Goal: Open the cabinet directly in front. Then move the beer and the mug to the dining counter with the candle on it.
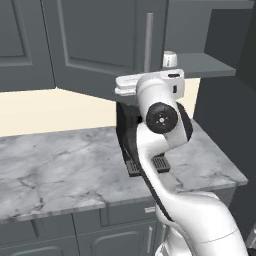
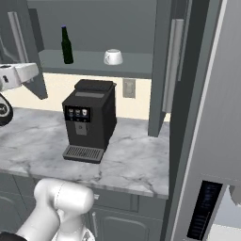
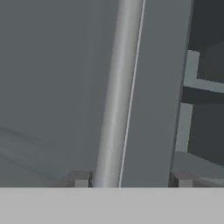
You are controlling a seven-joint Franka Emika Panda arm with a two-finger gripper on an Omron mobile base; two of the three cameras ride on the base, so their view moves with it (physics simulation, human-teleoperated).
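2 things on the grey shelf matter, and both sit high behind the arm's reach path.

Left base view: the dark grey wall cabinet (image 1: 100,45) has its left door swung out toward the arm, the long silver bar handle (image 1: 148,42) standing just above the white wrist. Right of that handle, on the shelf, the small white mug (image 1: 170,59) peeks over the arm. The door is stiff and hinged, so it will only move along its arc.

Right base view: taking the black coffee machine (image 2: 89,120) as landmark, the slim dark glass beer bottle (image 2: 67,45) stands upright above and slightly left of it, and the mug lies above and slightly right, well apart from the bottle. The bottle looks smooth, tall and easy to tip, best taken around its body, not the neck; the mug is light and rigid. The right door stands open edge-on right of the machine, narrowing the way out, and the grey-veined white marble worktop (image 2: 136,160) lies below.

Hand view: the gripper (image 3: 131,181) has its 2 fingertips (image 3: 81,180) set wide, either side of the bar handle and door edge, with gaps showing, so nothing is clamped.
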